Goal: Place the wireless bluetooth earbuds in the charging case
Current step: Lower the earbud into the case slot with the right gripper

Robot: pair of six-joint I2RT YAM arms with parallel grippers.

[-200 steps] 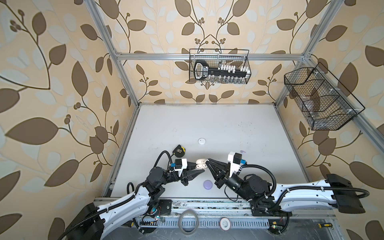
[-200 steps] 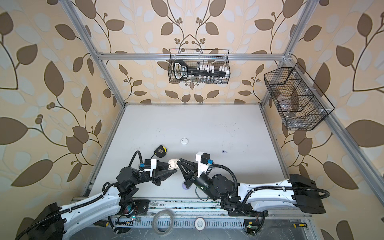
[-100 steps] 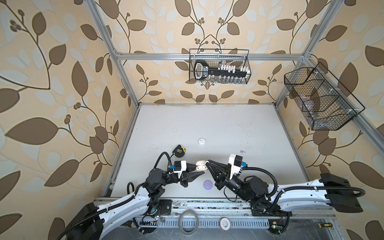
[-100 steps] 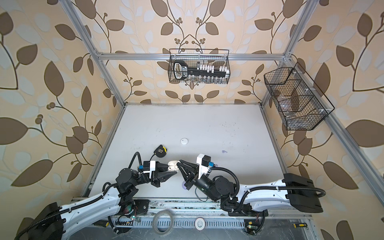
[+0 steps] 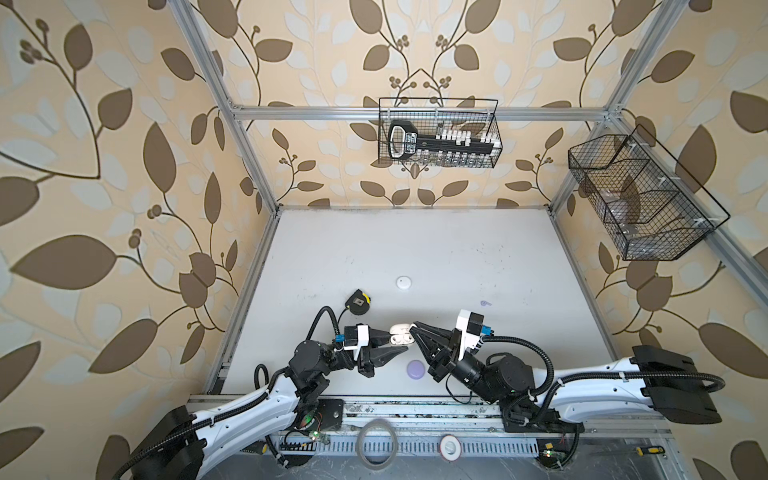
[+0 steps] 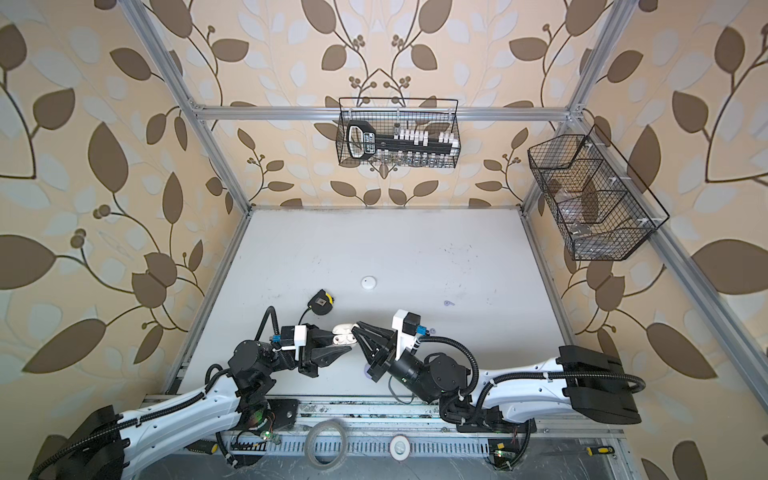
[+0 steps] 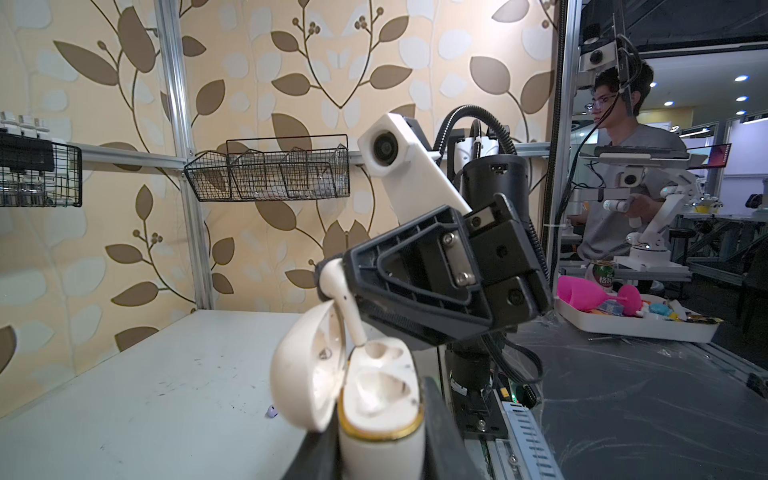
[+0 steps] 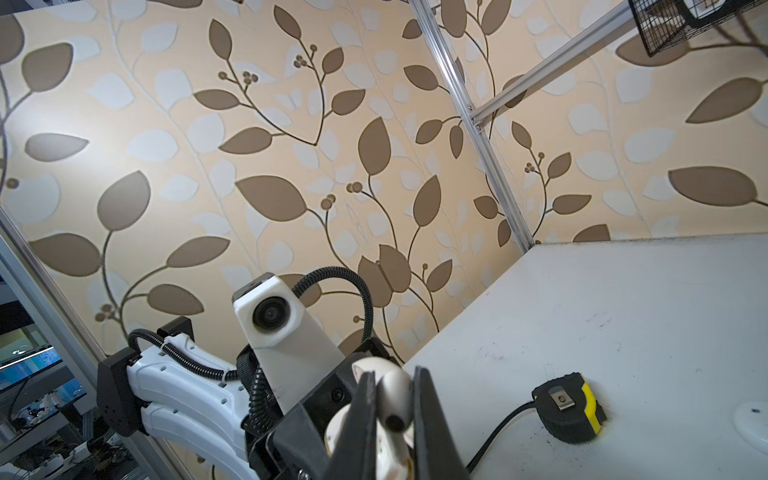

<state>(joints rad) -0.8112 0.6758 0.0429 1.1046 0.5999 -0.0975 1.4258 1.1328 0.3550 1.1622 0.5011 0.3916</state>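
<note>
- One white desk [image 5: 415,249] carries the loose things, with patterned walls on three sides.
- Two arms reach in low from the front edge with their elbows folded. Their forearms point at each other over the front middle of the desk.
- Two black wire baskets hang on the walls: one [image 5: 438,133] above the back edge and one [image 5: 640,195] above the right edge.
- The left gripper [image 5: 395,340] is clamped on the body of the charging case.
- The right gripper [image 5: 415,329] has its jaws pinched on the head of a white earbud, tip to tip with the left gripper.
- One black-and-yellow tape measure [image 5: 358,301] lies near the left edge, in the front half.
- One white charging case [image 7: 382,399] is held off the desk, upright. Its lid [image 7: 303,370] is swung open and two sockets show.
- One lavender round case [image 5: 415,369] lies shut near the front edge, between the arms.
- One white round puck [image 5: 403,283] sits near the middle of the desk.
- Two earbuds can be counted:
  - The white earbud [image 7: 338,291] is tilted, with its stem tip at the mouth of one socket and not seated.
  - A lavender earbud [image 5: 485,303] lies loose on the desk, right of the middle.
</note>
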